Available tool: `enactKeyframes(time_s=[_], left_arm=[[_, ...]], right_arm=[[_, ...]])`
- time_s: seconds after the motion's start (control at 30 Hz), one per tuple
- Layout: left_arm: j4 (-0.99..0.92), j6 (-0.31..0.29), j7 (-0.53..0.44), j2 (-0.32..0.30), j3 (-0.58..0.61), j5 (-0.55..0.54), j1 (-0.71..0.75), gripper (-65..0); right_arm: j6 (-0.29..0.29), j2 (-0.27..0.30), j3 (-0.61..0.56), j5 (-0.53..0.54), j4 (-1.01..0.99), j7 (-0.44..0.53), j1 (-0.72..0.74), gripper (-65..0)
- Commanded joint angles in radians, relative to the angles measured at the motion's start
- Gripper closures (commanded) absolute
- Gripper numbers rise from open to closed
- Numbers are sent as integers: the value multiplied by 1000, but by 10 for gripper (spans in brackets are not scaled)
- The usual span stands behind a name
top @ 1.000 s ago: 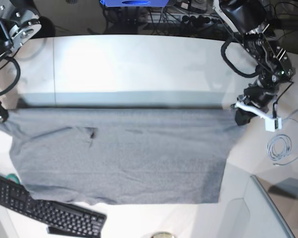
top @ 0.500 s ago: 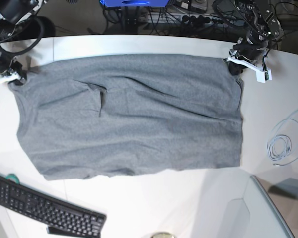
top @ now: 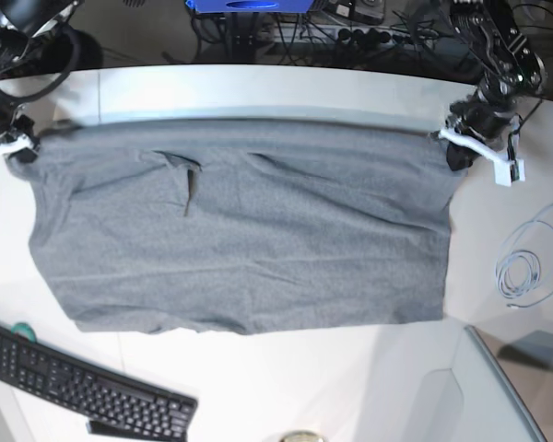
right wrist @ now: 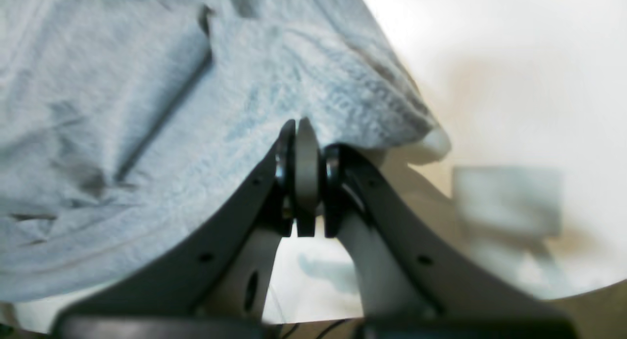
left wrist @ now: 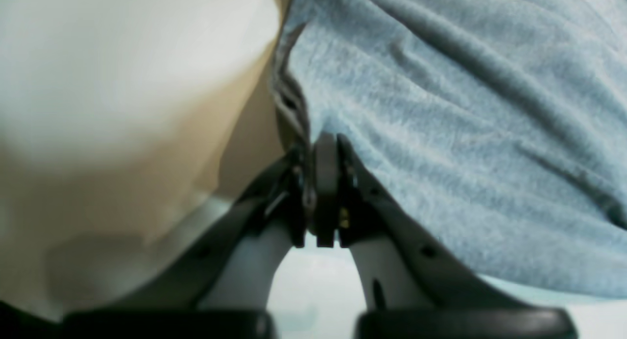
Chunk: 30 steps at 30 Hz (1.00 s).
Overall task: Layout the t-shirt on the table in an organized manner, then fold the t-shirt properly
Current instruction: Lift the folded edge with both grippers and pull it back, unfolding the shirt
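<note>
The white tabletop [top: 258,387] carries the grey t-shirt [top: 249,239], which lies spread wide across its middle, with the far edge stretched between the two arms. The left gripper [top: 456,147] has its jaws pressed together on one far corner of the cloth. The right gripper [top: 18,152] has its jaws clamped on the opposite far corner. A black keyboard [top: 83,387] lies near the front edge.
</note>
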Motion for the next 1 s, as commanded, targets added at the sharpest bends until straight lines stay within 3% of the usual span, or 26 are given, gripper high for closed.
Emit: enactKeyframes(time_s=[0.0,0.13,0.23,0.33,0.43,0.53,0.67,0.87,0.97], left_arm=[[40,-2,-12,-34,1,-25,-48,0],[83,57,100,-68,6,-25,-195,0],[89,92,160,-116,80,-25,-298,0],[77,133,171,-142,166,-25,-387,0],[35,193,171,-148,247,-25,-492,0],[-49,235,168,-172,334,-25,-602,0],[-204,239,163,-177,417,-25,-751,0],[-456,319,7,-177,506,-25,-949,0],[-551,337,-30,-174,514,-30,-1052,0]], right_arm=[[4,25,-18,31,38,16,45,-6],[-13,80,-77,31,63,-55,152,-6],[-113,123,-126,35,63,-92,232,-6],[-151,158,-198,32,55,-90,319,-6],[-154,203,-271,31,12,-90,421,-6],[-202,252,-359,31,-75,-86,530,-6],[-217,319,-462,31,-225,26,651,-6],[-219,427,-643,31,-505,224,866,-6],[-219,474,-687,31,-574,270,973,-6]])
